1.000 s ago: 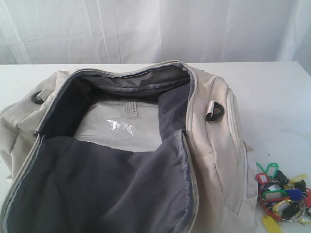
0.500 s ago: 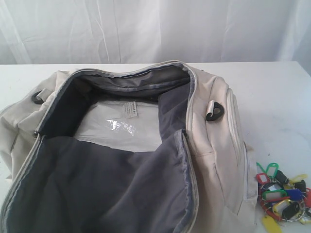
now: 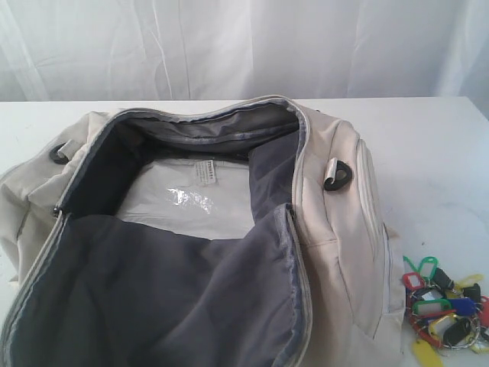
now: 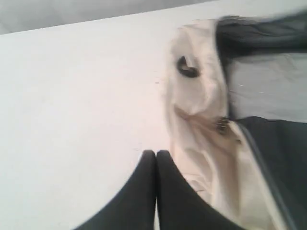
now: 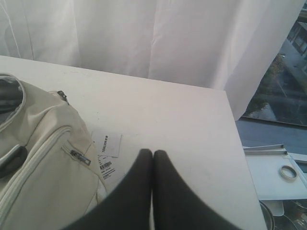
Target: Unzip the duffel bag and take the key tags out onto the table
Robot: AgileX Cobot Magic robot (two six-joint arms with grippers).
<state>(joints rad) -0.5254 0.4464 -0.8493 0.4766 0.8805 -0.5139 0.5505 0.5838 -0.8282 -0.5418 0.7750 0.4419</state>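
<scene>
The cream-white duffel bag (image 3: 336, 229) lies unzipped on the white table (image 3: 435, 153), its dark grey lining (image 3: 168, 290) folded open over a clear plastic packet (image 3: 191, 199). The bunch of coloured key tags (image 3: 445, 304) rests on the table at the bag's right end, near the front edge. Neither gripper shows in the exterior view. My left gripper (image 4: 156, 153) is shut with nothing in it, above bare table beside the bag (image 4: 196, 110). Shut and holding nothing too, my right gripper (image 5: 152, 153) hovers over the table beside the bag (image 5: 38, 143).
White paper barcode tags (image 5: 106, 143) lie on the table by the bag's side pocket zipper (image 5: 79, 157). A white curtain (image 3: 244, 46) hangs behind the table. Past the table's edge in the right wrist view sits a tray with a tape roll (image 5: 288, 171).
</scene>
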